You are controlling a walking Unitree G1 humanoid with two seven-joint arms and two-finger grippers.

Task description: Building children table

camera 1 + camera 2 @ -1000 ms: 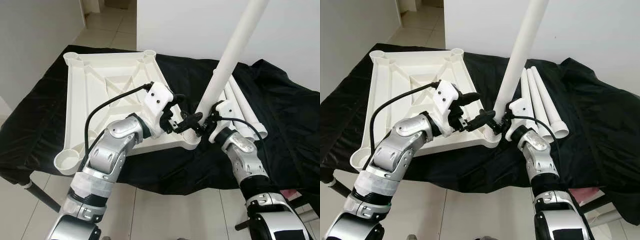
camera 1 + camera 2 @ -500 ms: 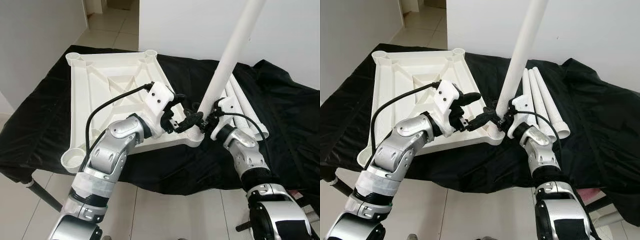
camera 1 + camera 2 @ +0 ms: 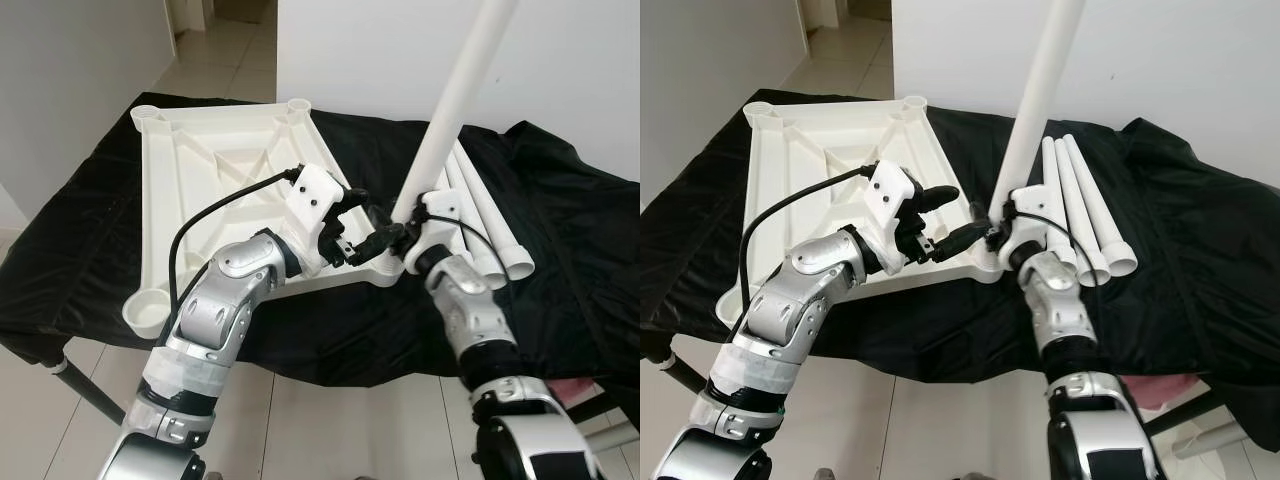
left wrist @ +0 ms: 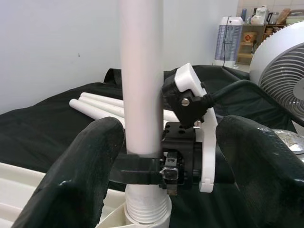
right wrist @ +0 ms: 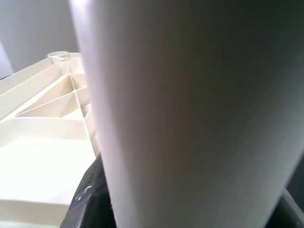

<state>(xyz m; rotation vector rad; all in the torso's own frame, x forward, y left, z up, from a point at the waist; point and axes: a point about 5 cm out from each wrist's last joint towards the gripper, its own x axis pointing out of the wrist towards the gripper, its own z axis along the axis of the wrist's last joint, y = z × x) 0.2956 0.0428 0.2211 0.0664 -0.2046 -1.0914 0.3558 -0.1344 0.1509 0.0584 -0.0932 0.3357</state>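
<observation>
While right gripper [image 3: 400,236] clamps table leg [image 3: 452,113] | left gripper [image 3: 362,232] released beside tabletop [image 3: 200,170]

The upturned tabletop [image 3: 220,180] is laid on the cloth-covered table [image 3: 580,250], at its left. One table leg [image 3: 455,100] is stood in the tabletop's near right corner socket [image 3: 385,268]. Three spare legs [image 3: 490,225] are laid side by side just right of it

We have silver jointed arms, white wrist housings, a black cable looping over the left arm, black-fingered left tool [image 3: 368,232] and right tool [image 4: 183,164].
</observation>
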